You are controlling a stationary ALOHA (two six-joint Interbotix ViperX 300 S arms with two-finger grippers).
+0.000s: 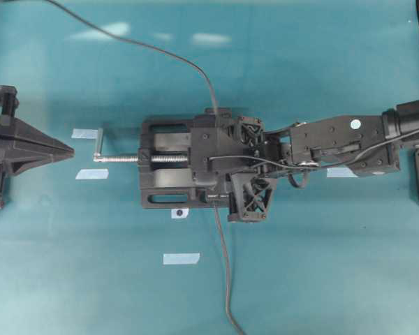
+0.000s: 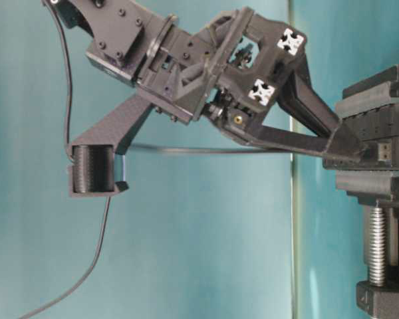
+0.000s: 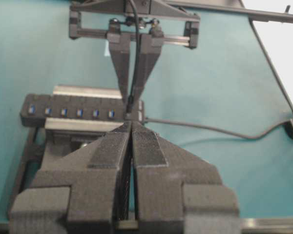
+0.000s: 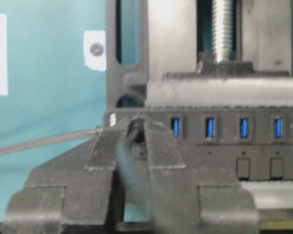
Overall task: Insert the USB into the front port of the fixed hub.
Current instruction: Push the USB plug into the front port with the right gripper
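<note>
The fixed hub point(image 3: 73, 112), a long black bar with blue sockets, sits clamped in the vise and also shows in the right wrist view point(image 4: 224, 129). My right gripper point(image 4: 136, 129) is shut on the USB point(image 4: 136, 131), holding the small black plug at the hub's end socket. I cannot tell how deep the plug sits. The left wrist view shows the same right gripper point(image 3: 133, 109) with the USB's thin cable point(image 3: 133, 53) running up between its fingers. My left gripper point(image 1: 68, 149) is shut and empty, well left of the vise.
The black vise point(image 1: 167, 167) with its silver screw crank point(image 1: 101, 150) stands mid-table. Another cable point(image 1: 225, 279) trails from the vise toward the front edge. Several pale tape marks point(image 1: 181, 258) lie on the teal table.
</note>
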